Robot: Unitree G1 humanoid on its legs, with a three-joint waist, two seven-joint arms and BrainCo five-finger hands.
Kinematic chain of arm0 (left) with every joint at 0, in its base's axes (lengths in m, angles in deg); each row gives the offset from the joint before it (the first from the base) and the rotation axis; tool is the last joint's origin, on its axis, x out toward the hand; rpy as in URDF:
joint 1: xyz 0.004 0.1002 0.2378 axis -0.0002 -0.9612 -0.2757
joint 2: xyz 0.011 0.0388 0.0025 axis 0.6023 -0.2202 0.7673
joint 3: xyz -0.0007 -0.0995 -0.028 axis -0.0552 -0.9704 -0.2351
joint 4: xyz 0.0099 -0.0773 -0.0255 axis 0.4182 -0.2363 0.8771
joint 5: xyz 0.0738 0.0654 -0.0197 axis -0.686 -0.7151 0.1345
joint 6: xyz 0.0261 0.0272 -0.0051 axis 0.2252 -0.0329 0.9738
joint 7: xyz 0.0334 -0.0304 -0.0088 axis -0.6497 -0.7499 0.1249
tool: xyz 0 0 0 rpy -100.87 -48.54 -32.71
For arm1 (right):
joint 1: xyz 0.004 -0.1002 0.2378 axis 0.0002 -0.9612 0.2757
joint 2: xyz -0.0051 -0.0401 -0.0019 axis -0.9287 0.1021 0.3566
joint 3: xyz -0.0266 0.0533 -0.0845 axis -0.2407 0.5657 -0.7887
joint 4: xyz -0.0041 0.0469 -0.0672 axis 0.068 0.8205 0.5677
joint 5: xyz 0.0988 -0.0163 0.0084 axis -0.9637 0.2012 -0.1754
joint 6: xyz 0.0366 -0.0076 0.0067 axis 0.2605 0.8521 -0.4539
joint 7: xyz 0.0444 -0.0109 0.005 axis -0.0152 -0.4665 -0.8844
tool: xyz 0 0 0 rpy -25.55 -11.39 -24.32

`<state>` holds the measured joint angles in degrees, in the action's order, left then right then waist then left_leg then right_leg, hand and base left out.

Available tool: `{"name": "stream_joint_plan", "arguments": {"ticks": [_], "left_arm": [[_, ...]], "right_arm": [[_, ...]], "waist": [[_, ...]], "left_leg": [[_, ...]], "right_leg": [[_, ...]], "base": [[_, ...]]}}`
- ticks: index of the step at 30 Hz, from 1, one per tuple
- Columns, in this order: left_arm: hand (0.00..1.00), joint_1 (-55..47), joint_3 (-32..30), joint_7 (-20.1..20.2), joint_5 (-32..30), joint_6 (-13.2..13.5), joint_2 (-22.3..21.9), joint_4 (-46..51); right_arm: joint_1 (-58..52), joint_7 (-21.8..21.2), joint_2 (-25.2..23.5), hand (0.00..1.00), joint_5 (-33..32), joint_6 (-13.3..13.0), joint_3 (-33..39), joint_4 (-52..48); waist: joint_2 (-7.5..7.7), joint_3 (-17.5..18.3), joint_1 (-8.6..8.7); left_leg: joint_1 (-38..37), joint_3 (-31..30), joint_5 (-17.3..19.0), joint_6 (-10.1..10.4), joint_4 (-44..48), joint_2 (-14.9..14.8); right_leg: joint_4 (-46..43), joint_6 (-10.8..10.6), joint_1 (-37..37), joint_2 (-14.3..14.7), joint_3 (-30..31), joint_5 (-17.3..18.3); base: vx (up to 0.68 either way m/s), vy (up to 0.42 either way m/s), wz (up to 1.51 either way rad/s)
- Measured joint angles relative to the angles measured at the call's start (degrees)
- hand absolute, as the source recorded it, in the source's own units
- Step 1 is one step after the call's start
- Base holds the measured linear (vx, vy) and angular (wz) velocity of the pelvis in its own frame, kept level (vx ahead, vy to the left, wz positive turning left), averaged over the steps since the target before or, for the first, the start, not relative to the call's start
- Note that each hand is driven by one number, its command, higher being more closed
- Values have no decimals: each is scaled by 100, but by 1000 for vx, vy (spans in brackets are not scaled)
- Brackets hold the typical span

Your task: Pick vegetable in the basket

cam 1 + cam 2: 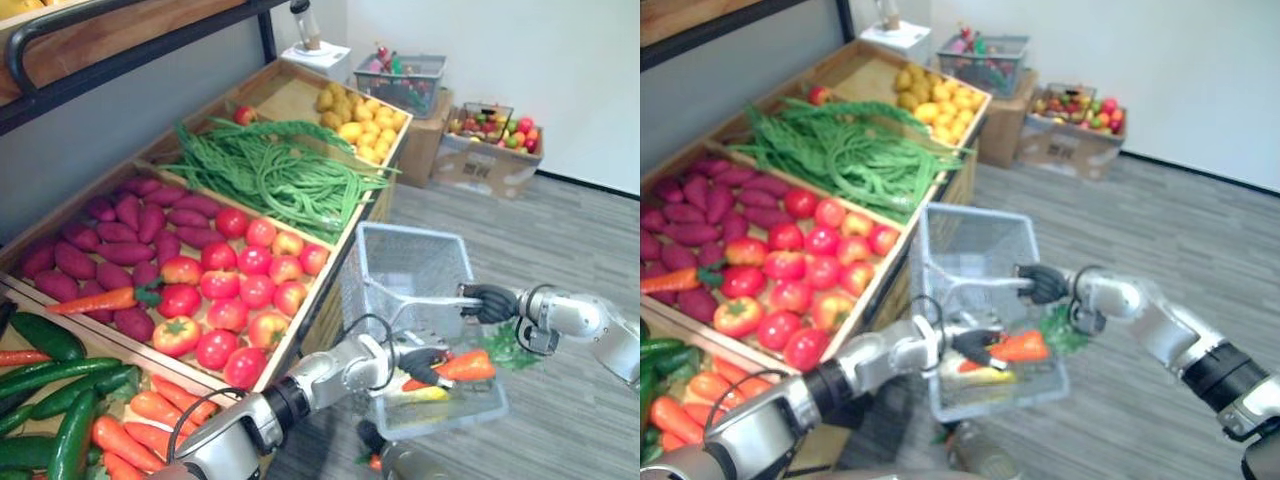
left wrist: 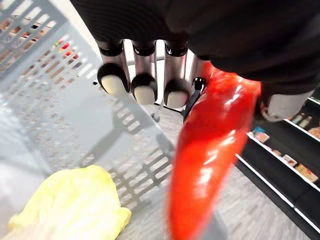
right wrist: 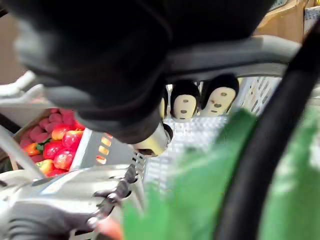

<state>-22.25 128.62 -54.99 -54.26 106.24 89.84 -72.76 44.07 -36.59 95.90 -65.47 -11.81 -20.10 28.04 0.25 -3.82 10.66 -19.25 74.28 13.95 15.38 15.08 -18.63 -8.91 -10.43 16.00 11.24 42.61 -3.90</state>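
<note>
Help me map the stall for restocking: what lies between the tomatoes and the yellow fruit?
A heap of long green beans lies in the compartment between the tomatoes and the yellow fruit, seen in both eye views.

- Bright, even indoor light on produce stand (image 1: pixel 285 100) and floor (image 1: pixel 580 250); shadows soft.
- White glare streaks along the carrot (image 2: pixel 210 150) in left wrist view.
- Light shines through the mesh wall of the basket (image 2: pixel 45 75).
</note>
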Motion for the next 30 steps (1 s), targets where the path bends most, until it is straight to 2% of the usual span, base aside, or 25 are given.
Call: {"name": "stream_joint_plan", "arguments": {"ticks": [6,17,19,21,22,23,24,25,27,28,30], "left_arm": [[0,12,-199,-19,-237,-204,-68,-413],[0,130,4,11,-222,-165,-109,-242],[0,132,76,17,-116,-157,-63,234],[0,131,174,41,123,-186,2,1057],[0,132,173,72,180,-187,59,1184],[0,115,293,161,422,-162,304,1518],[0,100,460,220,705,-97,558,2088],[0,91,504,226,819,-34,648,2377],[0,-28,581,290,1415,289,811,3482],[0,-71,606,300,1515,359,853,3738],[0,-197,745,398,2096,575,1059,4415]], "right_arm": [[-171,-49,2,100,-67,-1,222,-278],[-660,-64,-1,100,-185,-2,695,-298],[-897,-65,-5,100,-229,-3,863,-292],[-1328,-125,-76,100,-258,-49,1107,-199],[-1448,-165,-89,100,-288,-91,1164,-154],[-1634,-162,-204,100,-330,-134,1296,-59],[-1857,-159,-341,100,-329,-142,1477,121],[-1955,-159,-382,100,-329,-142,1535,237],[-2203,-154,-593,100,-245,-137,1733,749],[-2238,-152,-643,100,-205,-136,1756,859],[-2572,-120,-793,100,-110,-123,2000,1173]], "waist": [[9,0,-14],[23,2,-51],[28,5,-95],[31,7,-217],[33,8,-212],[53,11,-214],[74,18,-245],[83,13,-291],[97,15,-377],[97,18,-395],[109,39,-491]], "left_leg": [[21,-38,0,0,-14,21],[172,-306,-2,-5,-75,103],[227,-431,-4,-12,-75,96],[267,-617,-9,-32,-75,76],[292,-695,-10,-37,-75,64],[341,-825,-14,-48,-67,50],[414,-952,9,-87,-29,24],[437,-1008,21,-104,5,6],[544,-1264,30,-122,37,-1],[560,-1330,28,-126,37,-2],[655,-1581,30,-138,37,-1]], "right_leg": [[14,-4,0,-37,-9,-12],[123,-45,-20,-265,-191,-66],[133,-45,-32,-330,-291,-66],[156,-45,-95,-418,-460,-65],[175,-45,-122,-463,-527,-65],[179,-45,-147,-525,-647,-64],[181,-45,-154,-581,-769,-64],[184,-45,-169,-611,-822,-63],[221,-45,-234,-753,-1038,-61],[227,-45,-254,-781,-1097,-61],[283,-44,-336,-910,-1311,-60]], "base": [[-51,-49,3],[-59,-44,11],[-52,-37,29],[-47,-27,40],[-58,-27,54],[-65,-30,59],[-74,-32,55],[-66,-22,50],[-52,-3,53],[-42,11,52],[-36,13,52]]}}
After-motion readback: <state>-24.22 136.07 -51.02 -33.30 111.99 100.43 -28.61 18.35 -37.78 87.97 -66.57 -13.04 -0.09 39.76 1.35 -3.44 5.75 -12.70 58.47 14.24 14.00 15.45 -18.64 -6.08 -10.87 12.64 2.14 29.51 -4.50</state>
